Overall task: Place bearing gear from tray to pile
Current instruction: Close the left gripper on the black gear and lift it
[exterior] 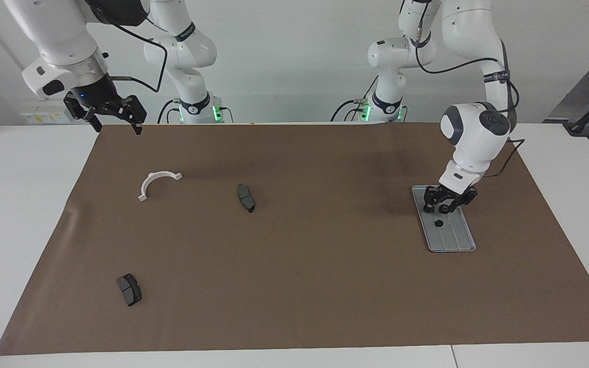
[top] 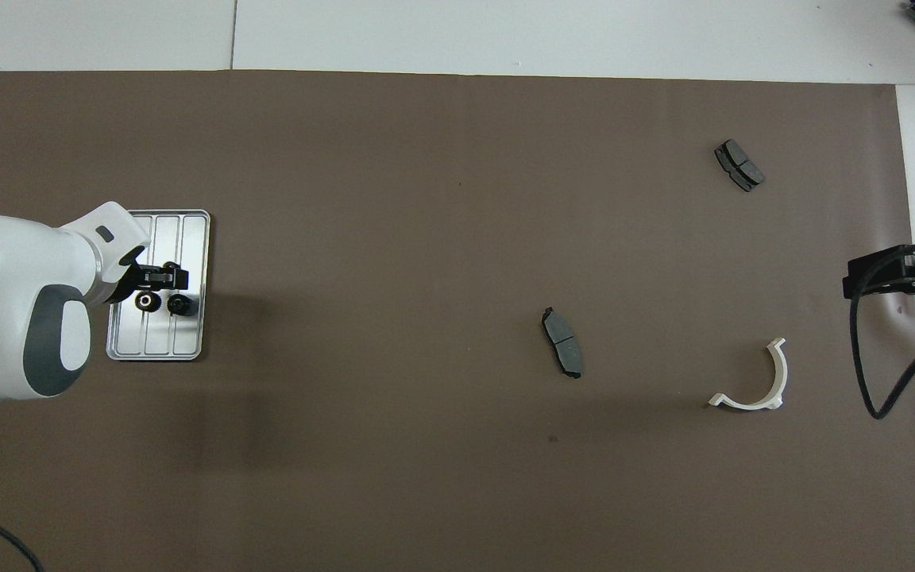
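Brown mat covers most of a white table; bare white strips show at both ends and along the edge farthest from the robots. Mat has a slight crease at the R arm's end. Plain white wall past the arm bases; green lights glow at both bases. Dark grey equipment at the table corner by the L arm's end, partly cut off.

Tray lies on the mat toward the L arm's end, long side running away from the robots. L gripper is down in the tray at its robot-side half, jaws part-closed around the gears there; can't tell if it grips one. In the overhead view two gears sit side by side just by the fingers. Third, smaller gear lies alone mid-tray, farther from the robots.

R gripper waits up in the air over the mat's edge at the R arm's end, jaws wide, empty.

Other bits on mat: white half-ring clamp, brake pad near mid-table, second pad far from the robots toward the R arm's end.
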Available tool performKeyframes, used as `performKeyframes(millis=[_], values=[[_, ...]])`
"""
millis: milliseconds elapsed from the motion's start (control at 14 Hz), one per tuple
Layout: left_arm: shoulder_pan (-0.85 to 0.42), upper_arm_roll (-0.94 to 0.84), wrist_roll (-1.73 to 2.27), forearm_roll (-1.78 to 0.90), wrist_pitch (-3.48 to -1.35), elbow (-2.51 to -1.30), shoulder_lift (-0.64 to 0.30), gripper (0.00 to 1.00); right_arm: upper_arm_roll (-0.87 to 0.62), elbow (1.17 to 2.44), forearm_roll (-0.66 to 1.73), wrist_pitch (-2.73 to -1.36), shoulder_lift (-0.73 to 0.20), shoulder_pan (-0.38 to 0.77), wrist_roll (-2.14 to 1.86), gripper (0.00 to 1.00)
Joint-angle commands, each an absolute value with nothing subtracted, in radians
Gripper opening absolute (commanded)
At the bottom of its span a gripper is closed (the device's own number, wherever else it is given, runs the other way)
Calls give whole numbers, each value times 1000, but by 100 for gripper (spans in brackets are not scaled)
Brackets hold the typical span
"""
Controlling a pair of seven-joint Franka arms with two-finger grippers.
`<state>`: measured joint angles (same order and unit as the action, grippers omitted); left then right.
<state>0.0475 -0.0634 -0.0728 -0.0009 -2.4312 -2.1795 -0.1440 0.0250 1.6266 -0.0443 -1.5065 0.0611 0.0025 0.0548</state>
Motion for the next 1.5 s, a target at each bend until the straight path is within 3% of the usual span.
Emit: performKeyframes(millis=[0,215,1432], values=[[44,-63,-61,-15,-2464,-2203,-150,67,23,1649,-25,-1511,80,-5,41,100],[40,-63,-49,-15,-2540,-2252,-147,67,23,1649,-25,-1511,80,-5,41,100],[28,-63,-17,-15,-2548,-2295,-137,53,23,1652,-25,-1511,81,-3,40,100]])
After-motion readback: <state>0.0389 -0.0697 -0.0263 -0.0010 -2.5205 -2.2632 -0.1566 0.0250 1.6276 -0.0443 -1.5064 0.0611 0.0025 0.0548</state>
